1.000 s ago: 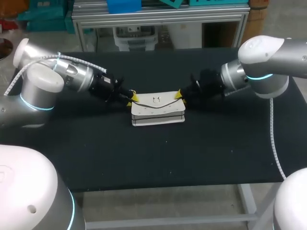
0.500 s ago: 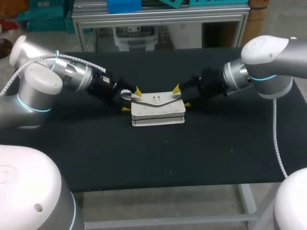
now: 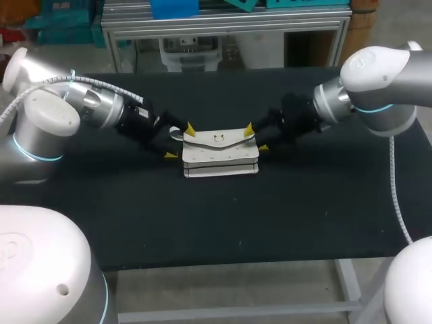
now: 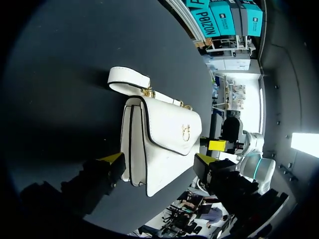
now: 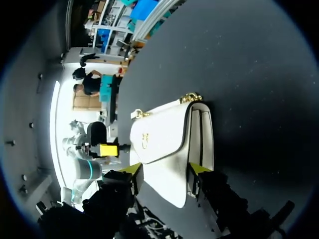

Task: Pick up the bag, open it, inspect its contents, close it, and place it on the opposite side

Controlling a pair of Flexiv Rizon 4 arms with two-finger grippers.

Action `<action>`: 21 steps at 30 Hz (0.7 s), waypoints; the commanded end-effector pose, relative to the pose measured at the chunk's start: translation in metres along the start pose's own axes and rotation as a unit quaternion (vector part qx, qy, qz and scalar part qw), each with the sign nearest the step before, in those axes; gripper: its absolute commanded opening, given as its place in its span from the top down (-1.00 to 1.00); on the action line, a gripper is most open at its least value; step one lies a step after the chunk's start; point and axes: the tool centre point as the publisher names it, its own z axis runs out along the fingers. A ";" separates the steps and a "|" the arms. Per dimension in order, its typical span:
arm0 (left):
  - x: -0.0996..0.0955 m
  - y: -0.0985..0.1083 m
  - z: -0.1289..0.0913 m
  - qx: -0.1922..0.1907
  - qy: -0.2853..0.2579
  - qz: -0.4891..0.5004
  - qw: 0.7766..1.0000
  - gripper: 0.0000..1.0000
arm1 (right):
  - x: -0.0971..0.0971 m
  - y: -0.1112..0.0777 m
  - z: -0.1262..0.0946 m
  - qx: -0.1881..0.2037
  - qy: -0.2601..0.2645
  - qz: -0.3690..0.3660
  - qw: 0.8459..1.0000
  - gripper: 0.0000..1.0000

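A white handbag (image 3: pixel 221 155) with black trim and a gold clasp lies flap up in the middle of the black table (image 3: pixel 223 229). Its short strap (image 4: pixel 128 77) loops out at its left end. My left gripper (image 3: pixel 180 142) stands wide open at that end, one yellow tip on each side. In the left wrist view the bag (image 4: pixel 159 142) lies between and ahead of those fingers (image 4: pixel 157 159). My right gripper (image 3: pixel 256 138) is open at the bag's right end, its tips close to it. The right wrist view has the bag (image 5: pixel 167 142) just ahead of that gripper (image 5: pixel 165 169).
Bare black table surrounds the bag on all sides. The front edge (image 3: pixel 223 264) runs below it and the back edge (image 3: pixel 223 73) lies beyond it.
Both grippers were shut at the bag's upper corners a second ago and have since opened. My left arm has drawn back slightly to the left. The bag has shifted a little leftward.
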 end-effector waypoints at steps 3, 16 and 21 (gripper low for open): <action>0.000 0.000 0.000 0.001 -0.008 -0.005 1.000 -0.91 | -0.007 -0.006 0.006 0.011 -0.014 0.008 1.000 0.10; -0.005 -0.005 -0.003 0.004 -0.013 -0.016 1.000 -1.00 | -0.018 -0.009 0.016 0.033 -0.014 0.019 0.999 1.00; -0.007 -0.007 -0.008 0.009 -0.021 -0.017 1.000 -1.00 | -0.023 -0.004 0.014 0.040 -0.028 0.017 0.999 1.00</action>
